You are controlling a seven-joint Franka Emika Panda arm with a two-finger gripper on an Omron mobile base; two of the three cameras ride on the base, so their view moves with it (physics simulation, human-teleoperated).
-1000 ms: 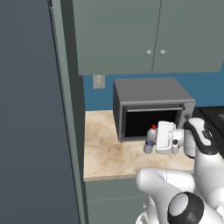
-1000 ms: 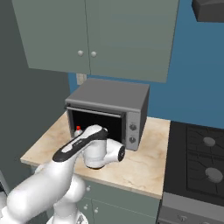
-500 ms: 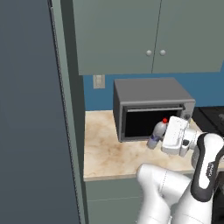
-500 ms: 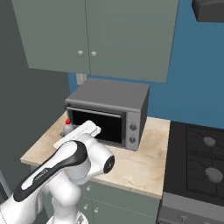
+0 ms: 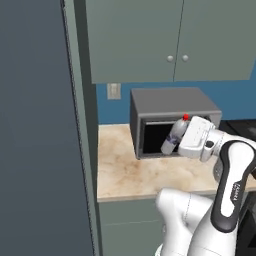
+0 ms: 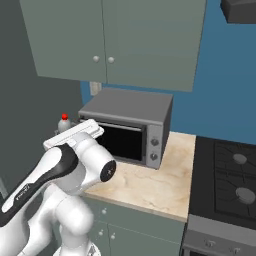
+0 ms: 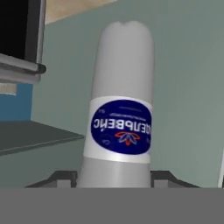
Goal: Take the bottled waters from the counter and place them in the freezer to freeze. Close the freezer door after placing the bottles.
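Tall dark freezer door (image 5: 35, 125) filling the left of the left base view, shut by the look of it, so a likely snag: no way to put anything inside until it is opened, with the claw already occupied. Further right, beige surface (image 5: 125, 172) running from its left edge beside the fridge side panel to the grey oven (image 5: 172, 120) at the back. In front of the oven's dark opening, red-capped bottle (image 5: 176, 135) lifted clear of the surface, tilted, cap up and to the right, body angled down to the left. Claw (image 5: 186, 139) clenched on that bottle, gripping near the upper body just below the cap; in the hand view the bottle (image 7: 120, 109) standing straight out between the finger tips, label reading upside down. Risks judged from here: bottle swinging into the oven's front edge or the fridge side panel during the carry leftward, caused by the long overhang beyond the claw; slipping through the grip on smooth plastic if the wrist rolls quickly. In the right base view, red cap (image 6: 64, 117) peeking above the white hand at the oven's left corner.
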